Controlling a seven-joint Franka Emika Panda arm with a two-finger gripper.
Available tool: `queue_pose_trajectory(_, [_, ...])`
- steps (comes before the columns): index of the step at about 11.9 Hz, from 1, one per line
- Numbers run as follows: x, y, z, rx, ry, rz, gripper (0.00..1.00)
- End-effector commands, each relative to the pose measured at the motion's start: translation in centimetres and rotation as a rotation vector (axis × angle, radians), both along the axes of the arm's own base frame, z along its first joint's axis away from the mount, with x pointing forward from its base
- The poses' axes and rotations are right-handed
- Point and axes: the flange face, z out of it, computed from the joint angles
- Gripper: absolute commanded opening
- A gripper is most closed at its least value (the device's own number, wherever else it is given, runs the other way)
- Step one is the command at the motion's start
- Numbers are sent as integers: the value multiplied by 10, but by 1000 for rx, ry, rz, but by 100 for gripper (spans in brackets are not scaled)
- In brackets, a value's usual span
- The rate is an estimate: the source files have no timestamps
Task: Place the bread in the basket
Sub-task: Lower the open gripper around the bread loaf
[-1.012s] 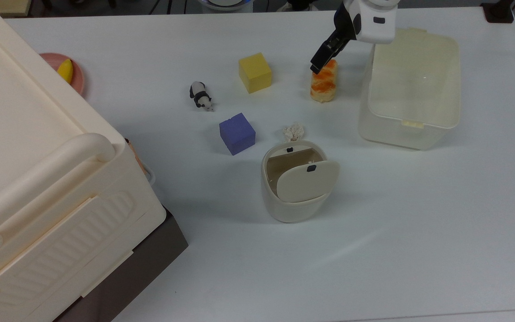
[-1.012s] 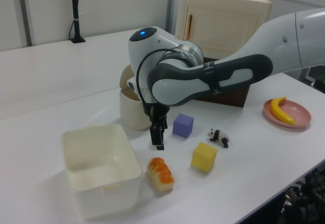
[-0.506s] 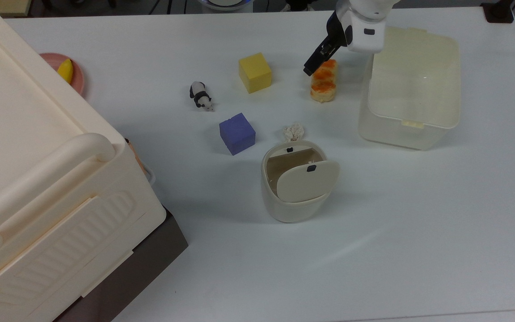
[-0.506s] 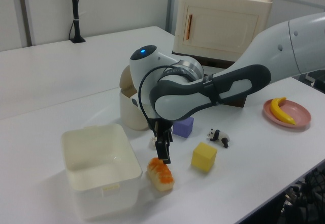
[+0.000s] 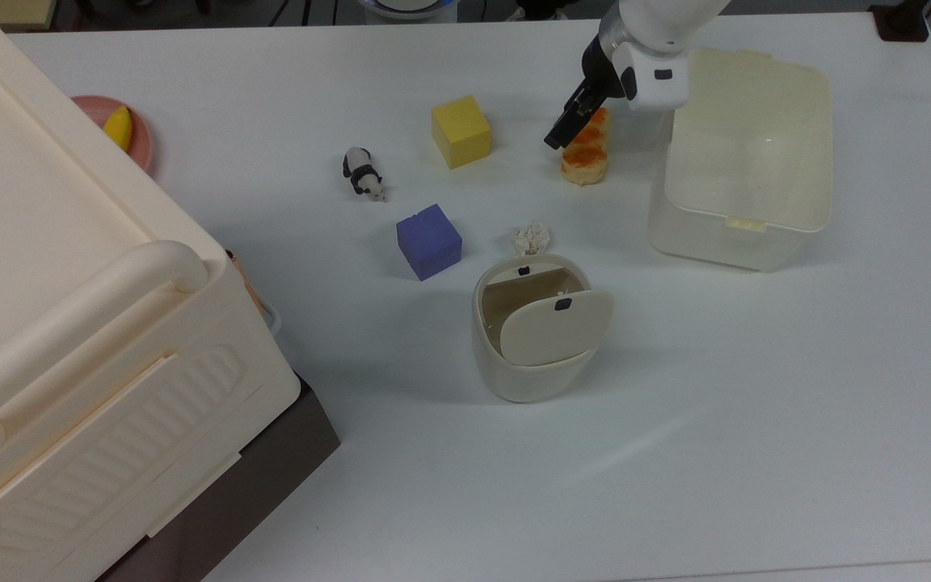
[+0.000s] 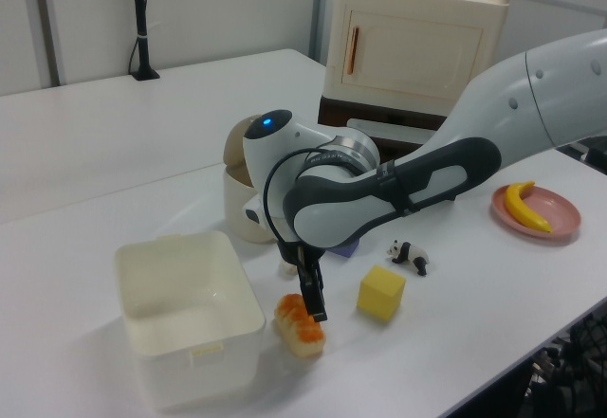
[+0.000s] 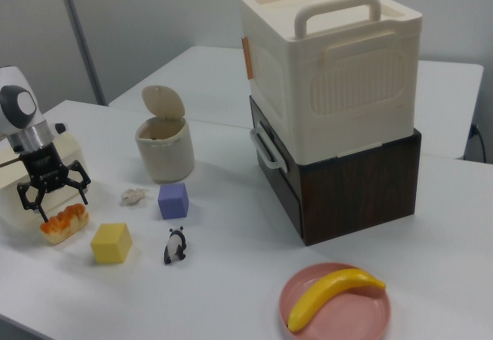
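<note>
A: In the top view, where did the small oblong bread with the orange-glazed top lie?

B: On the white table, just beside the cream-white rectangular plastic basket, on the top view's left. Its long axis ran along the basket's wall. The black two-finger gripper hung over its far end.

A: And the left view?

B: The gripper stood just above the bread, fingers pointing down.

A: The right view?

B: There the 2 fingers were spread wide, holding nothing, lined up along the bread's length. The gripper probably needed to turn, descend and close.
</note>
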Motion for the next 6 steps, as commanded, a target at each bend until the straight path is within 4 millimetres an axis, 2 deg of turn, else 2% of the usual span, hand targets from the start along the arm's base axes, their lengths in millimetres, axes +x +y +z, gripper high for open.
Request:
queue_pose_trajectory(1, [1, -3, 0, 6, -8, 144, 100])
queue_pose_trajectory(4, [4, 0, 2, 10, -18, 105, 100])
queue_pose_trajectory(6, [5, 3, 6, -4, -96, -139, 100])
